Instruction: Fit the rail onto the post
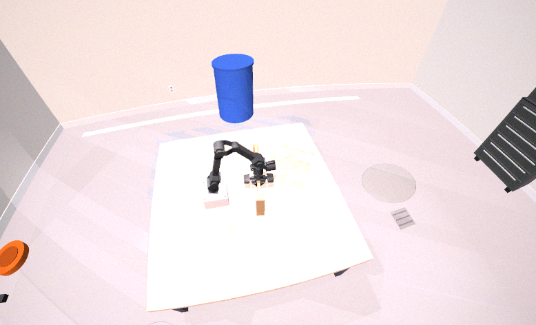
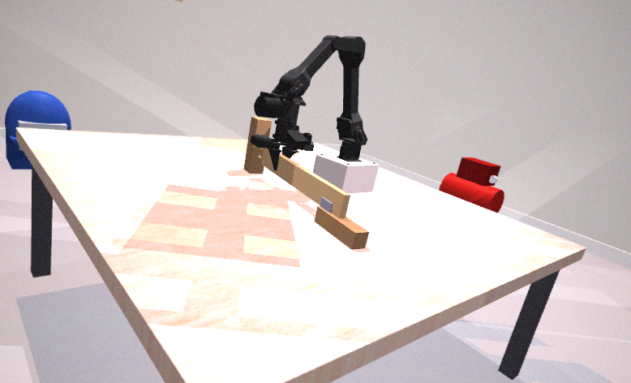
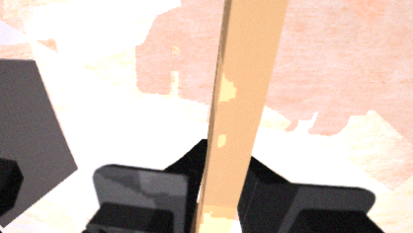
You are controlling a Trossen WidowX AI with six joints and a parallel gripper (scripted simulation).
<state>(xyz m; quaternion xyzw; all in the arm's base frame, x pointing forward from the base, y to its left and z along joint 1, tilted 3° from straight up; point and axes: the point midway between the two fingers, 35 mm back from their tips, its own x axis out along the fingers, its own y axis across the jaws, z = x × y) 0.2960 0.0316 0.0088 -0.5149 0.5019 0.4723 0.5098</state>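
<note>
Rail (image 1: 258,189) (image 2: 318,186) (image 3: 247,74) is held between the fingers of the hand (image 1: 258,183) (image 2: 282,161) (image 3: 217,145), near its post end; the fingers are parted only by the rail's thickness, closed on both sides of it. Beyond the grip, the post (image 1: 253,148) (image 2: 260,128) is seen standing upright, with one peg (image 2: 259,156) visible near the rail's end. In the other direction, the far end is held at the bracket (image 2: 326,204) on the footboard block (image 1: 260,206) (image 2: 341,229), which is supported by the desk (image 1: 221,262) (image 2: 213,294) (image 3: 123,123). The joint at the post is partly hidden by the hand; contact, peg depth and exact level cannot be told. In the wrist view, the rail is cut off at the top edge.
</note>
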